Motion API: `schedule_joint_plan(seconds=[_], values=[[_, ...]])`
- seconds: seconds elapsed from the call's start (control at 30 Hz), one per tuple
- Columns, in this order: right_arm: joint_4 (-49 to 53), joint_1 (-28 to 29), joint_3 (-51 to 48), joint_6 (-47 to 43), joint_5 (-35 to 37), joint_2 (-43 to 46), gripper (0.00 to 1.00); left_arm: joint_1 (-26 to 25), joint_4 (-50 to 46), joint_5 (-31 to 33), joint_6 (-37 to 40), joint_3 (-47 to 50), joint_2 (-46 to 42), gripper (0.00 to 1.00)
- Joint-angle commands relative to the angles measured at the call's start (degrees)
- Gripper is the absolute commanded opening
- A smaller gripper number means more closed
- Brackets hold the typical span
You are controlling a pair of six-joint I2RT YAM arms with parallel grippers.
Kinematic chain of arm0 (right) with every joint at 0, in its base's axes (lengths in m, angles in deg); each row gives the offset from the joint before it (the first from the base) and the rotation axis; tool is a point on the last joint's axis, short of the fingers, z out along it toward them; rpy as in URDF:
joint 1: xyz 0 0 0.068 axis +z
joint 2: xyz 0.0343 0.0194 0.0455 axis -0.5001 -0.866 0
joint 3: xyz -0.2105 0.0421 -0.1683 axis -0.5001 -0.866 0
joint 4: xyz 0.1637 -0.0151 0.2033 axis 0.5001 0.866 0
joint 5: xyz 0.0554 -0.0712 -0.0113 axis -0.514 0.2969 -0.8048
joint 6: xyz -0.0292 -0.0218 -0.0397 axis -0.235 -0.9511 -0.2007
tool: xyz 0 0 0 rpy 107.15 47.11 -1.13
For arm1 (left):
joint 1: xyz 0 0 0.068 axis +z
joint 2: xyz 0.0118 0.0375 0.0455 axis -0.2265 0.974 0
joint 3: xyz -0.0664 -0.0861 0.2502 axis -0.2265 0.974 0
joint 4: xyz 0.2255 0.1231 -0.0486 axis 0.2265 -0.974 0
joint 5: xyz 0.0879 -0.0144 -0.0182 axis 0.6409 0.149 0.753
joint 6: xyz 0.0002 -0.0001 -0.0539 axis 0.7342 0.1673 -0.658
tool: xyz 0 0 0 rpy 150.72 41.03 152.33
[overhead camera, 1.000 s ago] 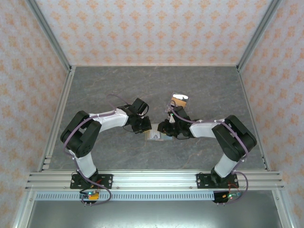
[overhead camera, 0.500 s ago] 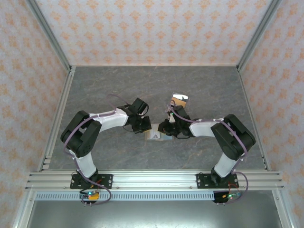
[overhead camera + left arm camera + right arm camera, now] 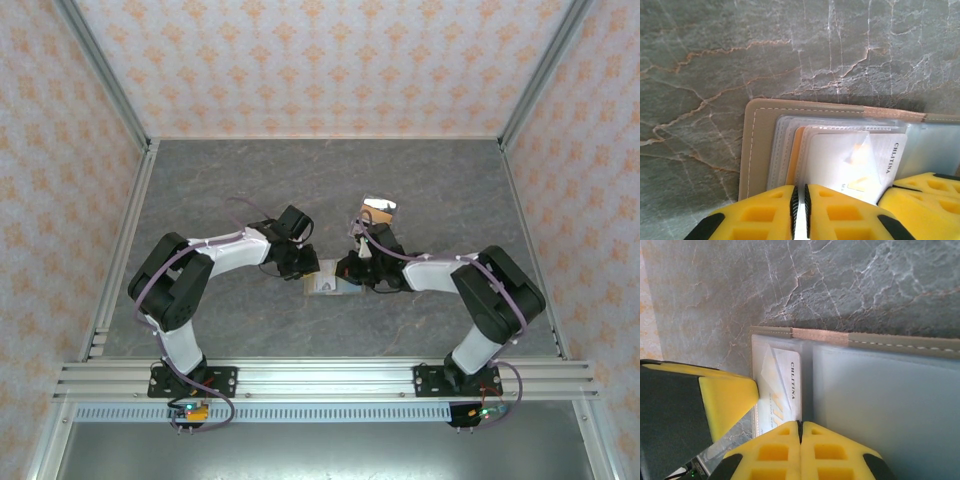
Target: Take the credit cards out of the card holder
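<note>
The holder (image 3: 752,150) lies open flat under both claws: taupe rim, clear sleeves (image 3: 880,390), a brown tab (image 3: 820,336) on its far edge. Just beyond the left claw (image 3: 800,205), all but pressed together, the cards (image 3: 840,160) sit sleeved, one white, one orange-edged. The right claw (image 3: 801,440) is pressed together over the fold.

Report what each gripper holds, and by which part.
Nothing is visibly held. The left gripper is nearly closed, tips over the credit cards in the card holder; the right gripper is shut by its fold. Whether either pinches anything cannot be told.
</note>
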Motion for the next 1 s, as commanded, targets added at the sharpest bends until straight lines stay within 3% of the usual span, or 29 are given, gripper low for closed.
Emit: schedule_joint_plan(seconds=[0.0,0.53,0.97], values=[[-0.81,-0.49,-1.47,-1.67,2.73,2.83,0.02,-0.16,-3.60,2.67,0.93,-0.39,-1.18,0.17],[1.83,-0.51,-1.07,-2.29,4.85,1.35,0.03,-0.69,-1.09,0.55,2.24,-0.47,-6.11,0.16],[-1.43,-0.51,-1.59,0.60,4.18,-0.30,0.11,-3.05,-0.56,2.14,1.11,-0.30,-0.15,0.12]])
